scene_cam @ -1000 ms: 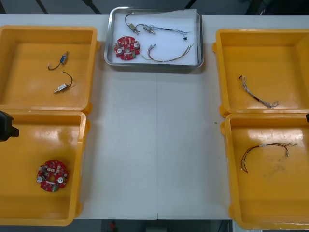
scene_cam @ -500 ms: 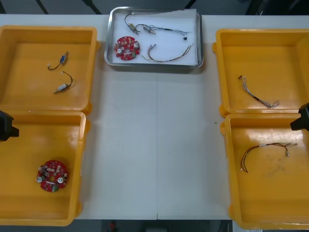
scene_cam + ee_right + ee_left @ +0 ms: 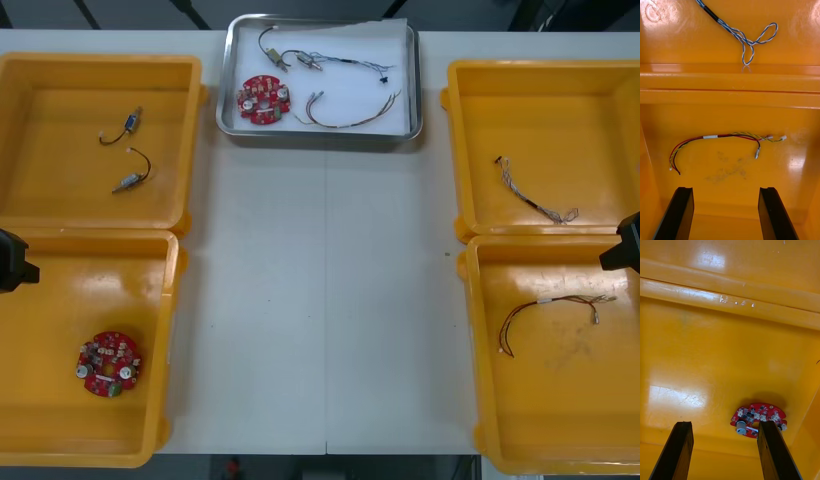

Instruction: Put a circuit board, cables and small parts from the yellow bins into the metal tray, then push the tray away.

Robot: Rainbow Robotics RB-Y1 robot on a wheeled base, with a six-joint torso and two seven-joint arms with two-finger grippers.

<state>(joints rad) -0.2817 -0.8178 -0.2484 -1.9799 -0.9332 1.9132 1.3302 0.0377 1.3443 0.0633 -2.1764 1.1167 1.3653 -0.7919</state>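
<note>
Left gripper, right gripper spread wide

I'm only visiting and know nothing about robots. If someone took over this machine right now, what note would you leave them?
Left gripper: open, empty, over the near left bin, a spare circuit board just past its fingers.
Right gripper: open, empty, over the near right bin, facing a red and yellow cable.
Done: the metal tray, at the table's far edge, holds a red board, cables and two small metal parts.
Left: probably nothing for this tray.
</note>
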